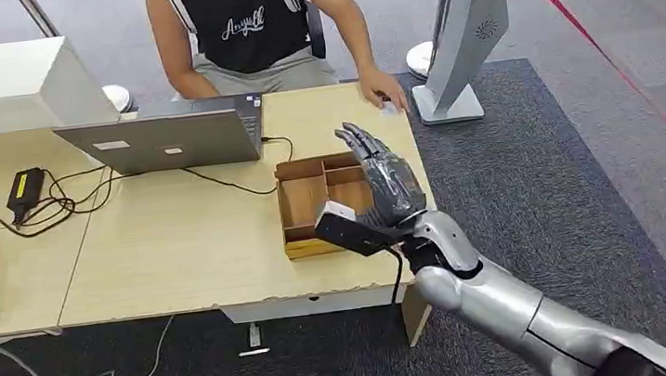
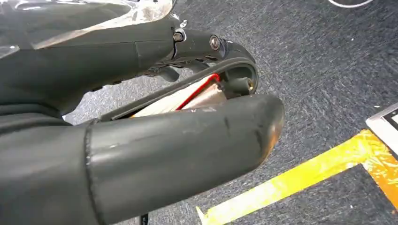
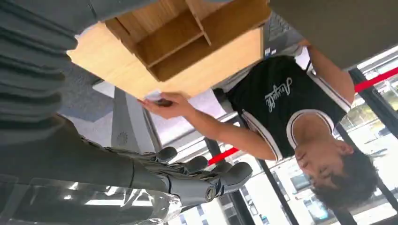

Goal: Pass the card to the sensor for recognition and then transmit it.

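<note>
R hand (image 1: 382,175) hovers over the wooden tray (image 1: 304,194) on the bench (image 1: 177,251), fingers (image 3: 202,165) straight and apart, empty, prob positioned for a handover. Person's hand (image 1: 383,92) rests at the bench corner on sth small, maybe sensor. L hand (image 2: 141,112) hangs low over the floor, fingers clamped on the card (image 2: 185,97).

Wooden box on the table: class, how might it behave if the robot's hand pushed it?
The wooden box looks low and flat-bottomed, so it would probably slide rather than tip. Its thin walls and empty-looking compartments suggest it is fairly light.
</note>
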Motion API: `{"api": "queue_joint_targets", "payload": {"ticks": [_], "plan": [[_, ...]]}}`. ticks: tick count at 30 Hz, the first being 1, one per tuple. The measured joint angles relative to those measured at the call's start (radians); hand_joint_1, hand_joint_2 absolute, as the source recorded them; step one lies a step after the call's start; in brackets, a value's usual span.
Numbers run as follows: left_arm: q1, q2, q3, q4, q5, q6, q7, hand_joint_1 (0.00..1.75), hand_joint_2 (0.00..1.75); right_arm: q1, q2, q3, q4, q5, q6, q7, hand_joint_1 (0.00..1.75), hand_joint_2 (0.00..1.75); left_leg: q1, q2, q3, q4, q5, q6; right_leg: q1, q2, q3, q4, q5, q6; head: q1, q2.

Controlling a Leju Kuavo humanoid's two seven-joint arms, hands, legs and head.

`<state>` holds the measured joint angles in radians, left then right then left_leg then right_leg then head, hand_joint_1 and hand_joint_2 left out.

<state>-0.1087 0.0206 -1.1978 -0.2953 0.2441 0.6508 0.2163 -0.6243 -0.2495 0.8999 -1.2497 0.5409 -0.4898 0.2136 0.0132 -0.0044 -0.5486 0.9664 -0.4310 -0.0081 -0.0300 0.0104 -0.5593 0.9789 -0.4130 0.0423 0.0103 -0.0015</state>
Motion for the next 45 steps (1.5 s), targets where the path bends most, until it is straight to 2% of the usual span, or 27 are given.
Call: {"api": "queue_joint_targets", "payload": {"ticks": [8,13,17,24,29,37,45], "plan": [[0.003,0.003,0.000,0.000,0.019,0.001,0.000,0.00,0.00,0.042,-0.013,0.009,-0.045,-0.015,0.045,-0.031,0.00,1.75,0.000,0.000,0.000,0.000,0.000,0.000,0.000,0.000,0.000,0.000,0.000,0.000,0.000,0.000],[0.003,0.004,0.000,0.000,0.025,0.001,0.000,0.00,0.00,0.054,-0.013,0.018,-0.046,0.011,0.051,-0.026,0.00,1.75,0.000,0.000,0.000,0.000,0.000,0.000,0.000,0.000,0.000,0.000,0.000,0.000,0.000,0.000],[0.003,0.004,0.000,0.000,0.026,0.001,0.000,0.00,0.00,0.056,-0.014,0.019,-0.046,0.057,0.063,0.006,0.00,1.75,0.000,0.000,0.000,0.000,0.000,0.000,0.000,0.000,0.000,0.000,0.000,0.000,0.000,0.000],[0.003,0.004,0.000,0.000,0.030,0.001,0.002,0.00,0.00,0.053,-0.019,0.030,-0.054,0.280,0.110,0.122,0.00,1.75,0.000,0.000,0.000,0.000,0.000,0.000,0.000,0.000,0.000,0.000,0.000,0.000,0.000,0.000],[0.002,0.004,0.000,-0.001,0.026,-0.001,0.007,0.00,0.00,0.029,-0.024,0.043,-0.054,0.400,0.253,0.210,0.00,1.75,0.000,0.000,0.000,0.000,0.000,0.000,0.000,0.000,0.000,0.000,0.000,0.000,0.000,0.000],[-0.005,0.004,0.000,-0.002,0.018,-0.002,0.017,0.00,0.00,-0.021,-0.028,0.074,-0.053,0.420,0.453,0.269,0.00,1.75,0.000,0.000,0.000,0.000,0.000,0.000,0.000,0.000,0.000,0.000,0.000,0.000,0.000,0.000],[-0.012,0.004,-0.002,-0.002,0.018,-0.003,0.018,0.00,0.00,-0.054,-0.027,0.104,-0.039,0.389,0.520,0.278,0.00,1.75,0.000,0.000,-0.001,0.000,0.000,0.000,0.000,0.000,0.000,0.000,0.000,0.000,0.000,0.000]]}}
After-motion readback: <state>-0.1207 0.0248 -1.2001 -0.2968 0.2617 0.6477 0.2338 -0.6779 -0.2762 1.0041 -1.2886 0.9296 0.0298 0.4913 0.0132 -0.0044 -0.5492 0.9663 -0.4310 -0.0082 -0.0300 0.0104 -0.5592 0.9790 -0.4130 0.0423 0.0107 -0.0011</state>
